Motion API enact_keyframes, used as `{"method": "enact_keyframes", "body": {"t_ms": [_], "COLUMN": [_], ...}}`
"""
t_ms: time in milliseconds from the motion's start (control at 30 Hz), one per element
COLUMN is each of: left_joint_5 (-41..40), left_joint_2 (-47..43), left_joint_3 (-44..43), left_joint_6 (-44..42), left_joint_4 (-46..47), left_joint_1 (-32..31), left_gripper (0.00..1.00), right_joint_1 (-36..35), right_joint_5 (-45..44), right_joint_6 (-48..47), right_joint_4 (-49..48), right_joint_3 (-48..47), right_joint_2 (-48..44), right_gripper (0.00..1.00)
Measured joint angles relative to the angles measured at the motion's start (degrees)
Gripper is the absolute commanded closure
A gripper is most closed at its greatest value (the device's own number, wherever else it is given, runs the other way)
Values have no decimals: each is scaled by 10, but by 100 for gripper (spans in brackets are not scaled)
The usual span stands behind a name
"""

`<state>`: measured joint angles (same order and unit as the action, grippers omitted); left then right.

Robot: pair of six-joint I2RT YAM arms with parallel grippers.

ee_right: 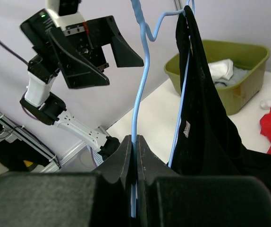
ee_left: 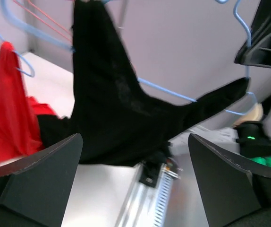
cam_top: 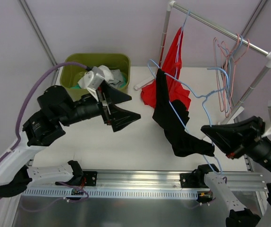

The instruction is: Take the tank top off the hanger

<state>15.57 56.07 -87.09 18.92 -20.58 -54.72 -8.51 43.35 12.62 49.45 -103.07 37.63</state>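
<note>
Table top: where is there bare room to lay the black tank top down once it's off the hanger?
Bare table lies front-centre, between the open left gripper, the black tank top on its blue hanger and the metal rail. A narrower strip runs between green bin and red garment. Back right is crowded: rack, spare hangers.

We find bare table (cam_top: 140, 142) between the left gripper (cam_top: 135, 107) (jaws spread wide) and the black tank top (cam_top: 175, 125) draped on its blue hanger (ee_right: 139, 109). The red garment (cam_top: 171, 71), rack (cam_top: 220, 27) and bin (cam_top: 95, 56) crowd behind.
</note>
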Motion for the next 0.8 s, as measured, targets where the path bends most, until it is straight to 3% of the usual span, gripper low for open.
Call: {"method": "enact_keyframes", "body": {"t_ms": [67, 133, 200, 467, 600, 667, 800], "left_joint_5": [-78, -143, -210, -367, -398, -399, -397], "left_joint_2": [26, 55, 93, 178, 190, 191, 191], "left_joint_3": [-1, -9, -18, -36, -47, -52, -60], "left_joint_6": [-29, -55, -81, -141, -152, -153, -151], "left_joint_4": [18, 32, 47, 74, 88, 93, 107], "left_joint_1": [-56, -85, -109, -124, -124, -124, -124], "left_gripper": [10, 22, 28, 63, 62, 53, 44], "right_joint_1": [0, 0, 0, 0, 0, 0, 0], "right_joint_5": [6, 7, 5, 8, 16, 17, 19], "right_joint_6": [2, 2, 2, 0, 0, 0, 0], "right_joint_4": [-2, -2, 0, 2, -8, -10, -13], "right_joint_3": [9, 21, 32, 44, 70, 85, 106], "right_joint_2": [24, 47, 61, 56, 39, 34, 33], "right_gripper": [100, 100, 100, 100, 100, 100, 100]}}
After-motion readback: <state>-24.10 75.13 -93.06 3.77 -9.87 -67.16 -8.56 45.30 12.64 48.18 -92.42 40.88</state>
